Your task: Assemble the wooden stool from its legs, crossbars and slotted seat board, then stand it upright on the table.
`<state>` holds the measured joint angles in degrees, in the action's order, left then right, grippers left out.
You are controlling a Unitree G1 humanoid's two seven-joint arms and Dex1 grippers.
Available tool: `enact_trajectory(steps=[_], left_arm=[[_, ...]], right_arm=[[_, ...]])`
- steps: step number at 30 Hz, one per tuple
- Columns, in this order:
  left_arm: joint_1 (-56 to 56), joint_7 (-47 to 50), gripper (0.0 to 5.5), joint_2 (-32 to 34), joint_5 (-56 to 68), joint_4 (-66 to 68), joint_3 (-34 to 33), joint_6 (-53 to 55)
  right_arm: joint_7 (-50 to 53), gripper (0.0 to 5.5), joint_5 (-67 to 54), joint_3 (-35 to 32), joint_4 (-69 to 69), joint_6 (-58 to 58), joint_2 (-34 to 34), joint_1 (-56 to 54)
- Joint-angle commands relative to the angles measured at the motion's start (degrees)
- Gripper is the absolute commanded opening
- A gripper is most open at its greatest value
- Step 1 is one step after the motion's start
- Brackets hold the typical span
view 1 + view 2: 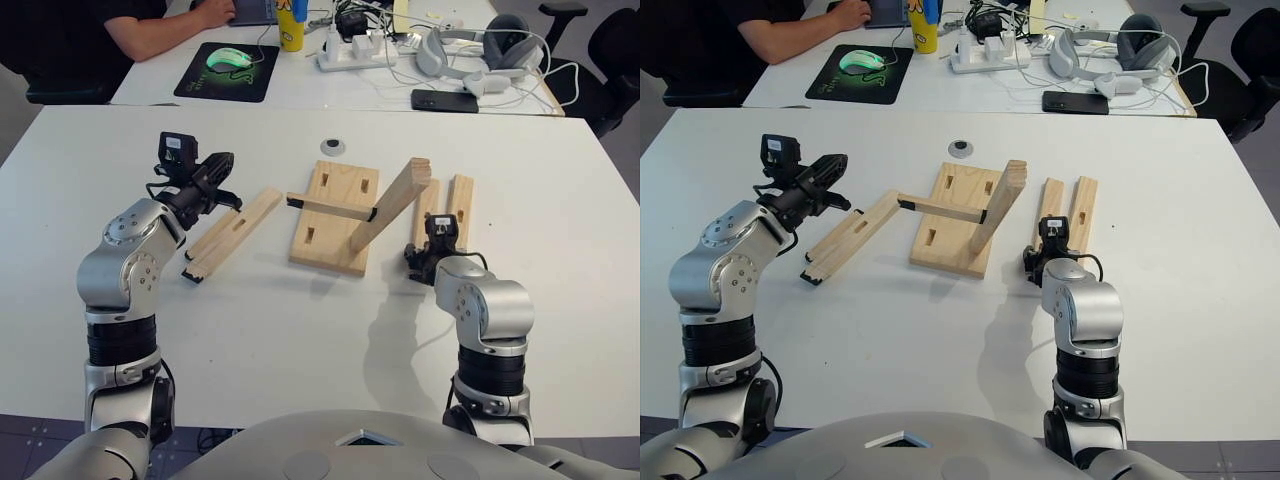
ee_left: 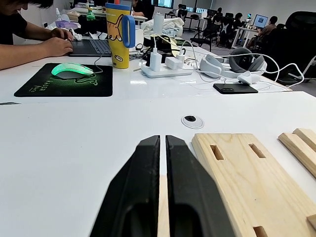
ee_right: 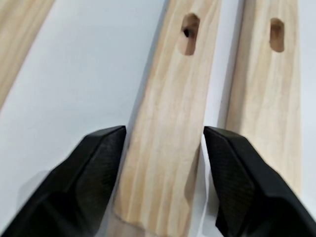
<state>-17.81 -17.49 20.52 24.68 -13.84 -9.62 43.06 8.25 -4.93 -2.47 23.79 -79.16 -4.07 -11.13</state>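
Wooden leg point(image 3: 163, 123) lies between the partly open right jaws in the wrist view; left jaws are closed on nothing.

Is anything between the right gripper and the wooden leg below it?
Nothing visible does. The right gripper is open, with one finger on each side of the leg at its end. A second leg lies close beside.

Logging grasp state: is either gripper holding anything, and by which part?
Nothing is held. Right gripper is open astride the end of one stool leg, not touching it. Left gripper is shut and empty above the left legs.
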Motion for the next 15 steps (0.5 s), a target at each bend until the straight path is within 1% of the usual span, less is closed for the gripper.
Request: enact_trajectory(steps=[1, 4, 5, 11, 15], left_arm=[[-0.02, 0.6, 0.21, -0.32, -0.13, -0.26, -0.4, -0.33], [0.0, 0.84, 0.21, -0.38, -0.12, -0.44, -0.55, -0.49], [0.01, 0.87, 0.21, -0.32, -0.16, -0.46, -0.52, -0.54], [0.06, 0.7, 0.21, 0.47, -0.64, 0.14, -0.99, -1.37], [-0.11, 0.52, 0.21, 1.14, -1.43, 0.35, -0.94, -2.38]], right_arm=[[-0.99, 2.94, -0.4, -3.18, -3.46, -2.03, 2.76, -0.64], [-2.28, 2.94, -0.79, -3.91, -4.79, -2.27, 2.55, -0.7], [-2.73, 2.75, -1.04, -4.52, -4.73, -2.39, 2.85, -0.42], [-4.59, 2.09, -0.5, -3.59, -4.78, -1.9, 0.55, -0.17], [-5.5, 2.06, -0.46, -3.27, -5.36, -1.61, -0.01, -0.28]])
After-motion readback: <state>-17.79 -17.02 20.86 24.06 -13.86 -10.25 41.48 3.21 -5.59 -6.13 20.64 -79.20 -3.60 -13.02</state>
